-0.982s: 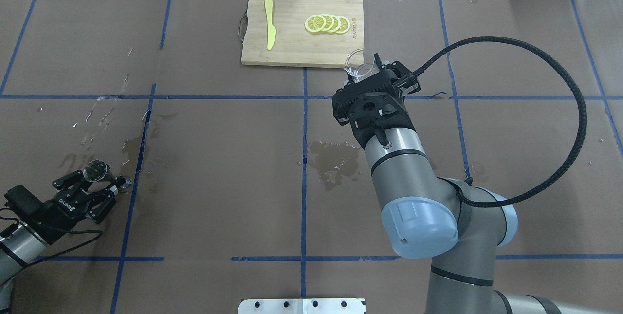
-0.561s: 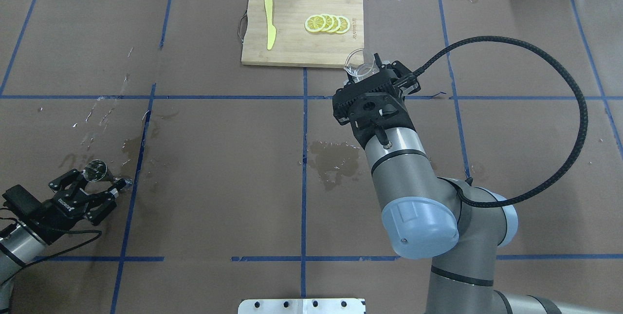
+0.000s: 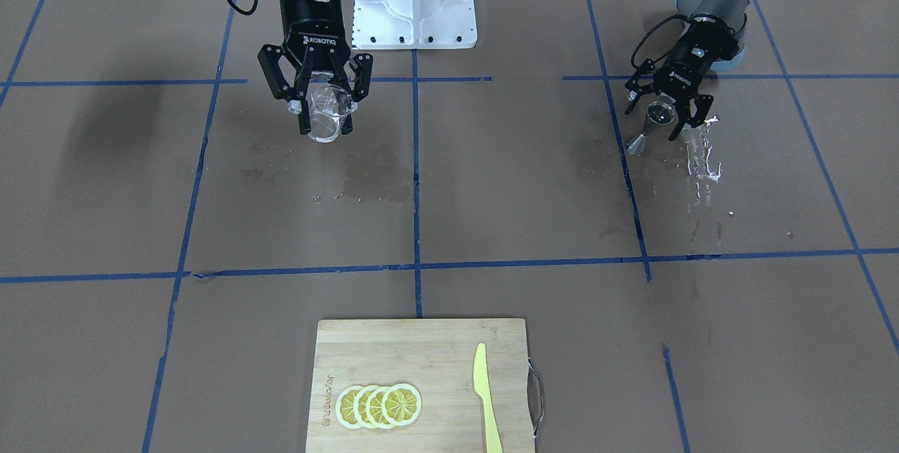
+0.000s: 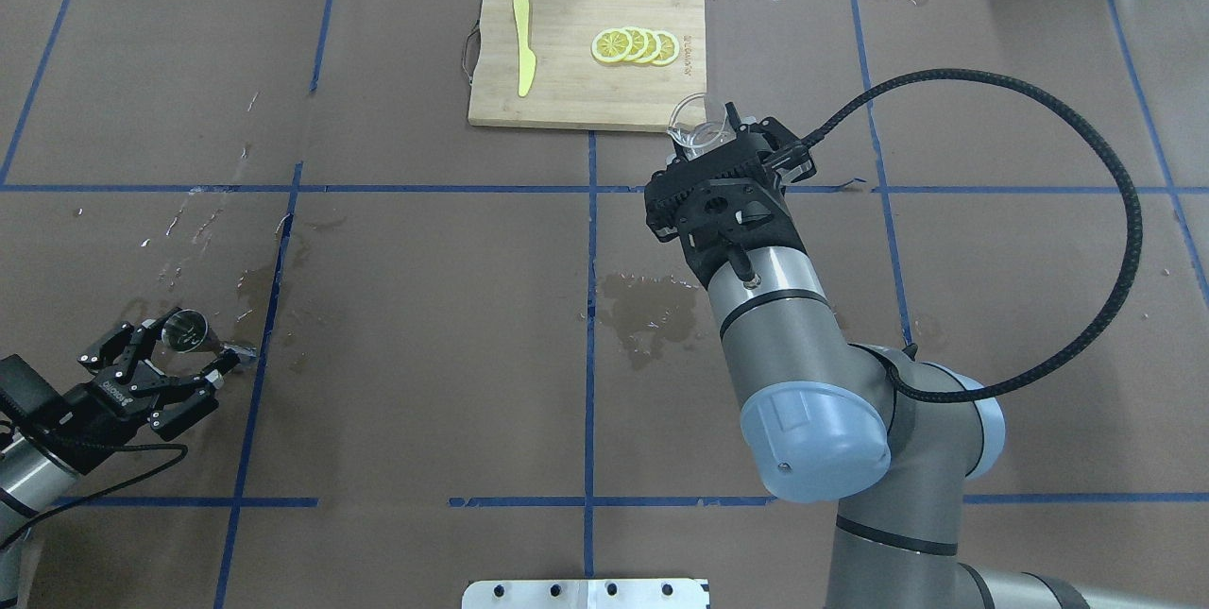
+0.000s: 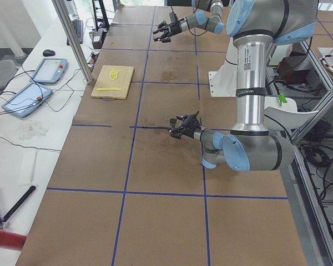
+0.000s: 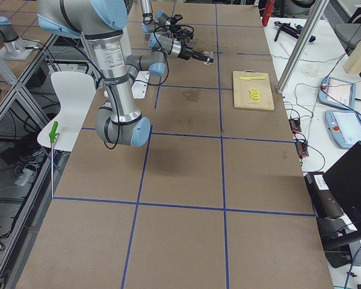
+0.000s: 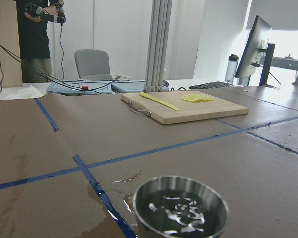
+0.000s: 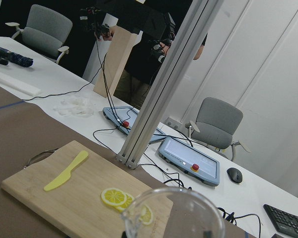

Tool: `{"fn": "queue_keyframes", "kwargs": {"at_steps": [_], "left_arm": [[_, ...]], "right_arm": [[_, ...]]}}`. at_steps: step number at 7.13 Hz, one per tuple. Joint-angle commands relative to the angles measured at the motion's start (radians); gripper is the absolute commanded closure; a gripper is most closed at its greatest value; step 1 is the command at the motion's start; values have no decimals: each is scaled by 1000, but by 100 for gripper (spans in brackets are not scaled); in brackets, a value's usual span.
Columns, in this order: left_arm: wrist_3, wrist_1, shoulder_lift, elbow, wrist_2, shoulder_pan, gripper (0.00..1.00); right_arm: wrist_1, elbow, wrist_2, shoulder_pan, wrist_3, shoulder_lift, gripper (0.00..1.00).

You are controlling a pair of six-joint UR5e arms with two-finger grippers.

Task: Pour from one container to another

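Note:
My right gripper (image 3: 326, 128) is shut on the clear drinking glass (image 3: 326, 112) and holds it upright above the table; the overhead view shows the glass (image 4: 697, 131) just in front of the wrist, near the board's corner. Its rim (image 8: 174, 213) fills the bottom of the right wrist view. The steel jigger (image 4: 186, 329) stands on the table at far left, at the fingertips of my left gripper (image 4: 189, 349), which is open and not touching it. The jigger (image 7: 181, 208) holds dark liquid, and the jigger (image 3: 650, 126) also shows in the front view.
A wooden cutting board (image 4: 567, 99) at the far middle carries lemon slices (image 4: 635, 45) and a yellow knife (image 4: 522, 57). Wet patches (image 4: 652, 307) darken the brown paper at the centre, and droplets (image 4: 203, 222) lie near the jigger.
My open left gripper has risen a little while the jigger stayed in place. The right arm with the glass has not moved.

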Motion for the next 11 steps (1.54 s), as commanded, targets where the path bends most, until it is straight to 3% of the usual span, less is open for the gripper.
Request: {"fn": "queue_keyframes", "kwargs": {"at_steps": [1, 4, 5, 6, 8, 11], "left_arm": [[3, -2, 5, -62, 47, -4, 0], [52, -9, 18, -131, 39, -10, 0], [149, -43, 18, -140, 7, -17, 1], [167, -38, 28, -143, -106, -101, 1], [167, 41, 50, -142, -467, -361, 1], [184, 401, 4, -140, -1094, -850, 1]], "right_arm": [[0, 0, -1, 0, 1, 0, 100], [0, 0, -1, 0, 1, 2, 100], [0, 0, -1, 0, 0, 2, 100], [0, -1, -1, 0, -3, 2, 100], [0, -1, -1, 0, -3, 2, 100], [0, -4, -1, -2, -3, 3, 100]]}}
